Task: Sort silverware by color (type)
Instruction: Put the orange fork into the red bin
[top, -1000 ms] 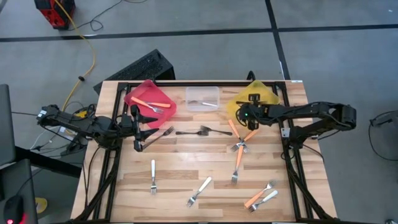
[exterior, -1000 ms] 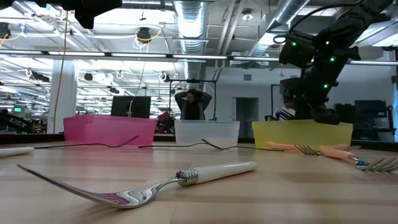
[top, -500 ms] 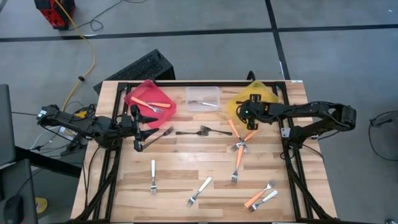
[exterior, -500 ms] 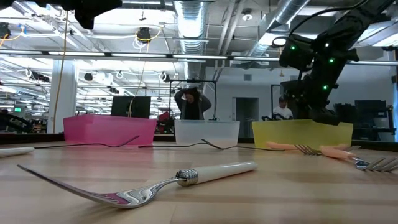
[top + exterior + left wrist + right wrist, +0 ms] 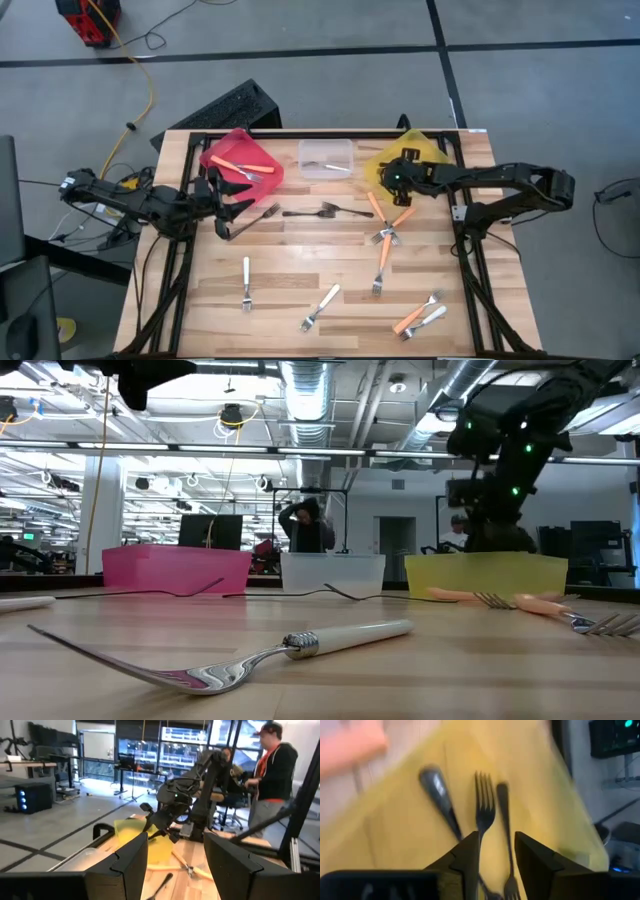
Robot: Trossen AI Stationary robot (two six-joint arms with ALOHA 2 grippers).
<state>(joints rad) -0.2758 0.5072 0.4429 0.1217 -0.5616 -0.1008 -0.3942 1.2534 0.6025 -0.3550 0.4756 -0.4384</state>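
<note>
My right gripper (image 5: pixel 398 178) (image 5: pixel 496 857) hangs open over the yellow bin (image 5: pixel 425 152), pointing slantwise down. Dark forks (image 5: pixel 483 812) lie on the bin's floor below its fingers. My left gripper (image 5: pixel 236 205) (image 5: pixel 175 862) stands open and level at the table's left, beside the red bin (image 5: pixel 240 160), with nothing between its fingers. A dark fork (image 5: pixel 262 214) lies just right of it. More dark forks (image 5: pixel 318 211), orange-handled forks (image 5: pixel 384 228) and white forks (image 5: pixel 322 307) lie flat on the table.
The red bin holds two orange-handled forks (image 5: pixel 240 167), and the clear bin (image 5: pixel 326 158) holds a silver one. A white fork (image 5: pixel 300 648) lies close to the low camera. A person (image 5: pixel 272 770) stands beyond the table's right side. A black computer case stands on the floor behind.
My right wrist has rolled a little above the yellow bin, staying over the same spot. My left gripper's fingers have turned slightly where they stand. No fork on the table has moved.
</note>
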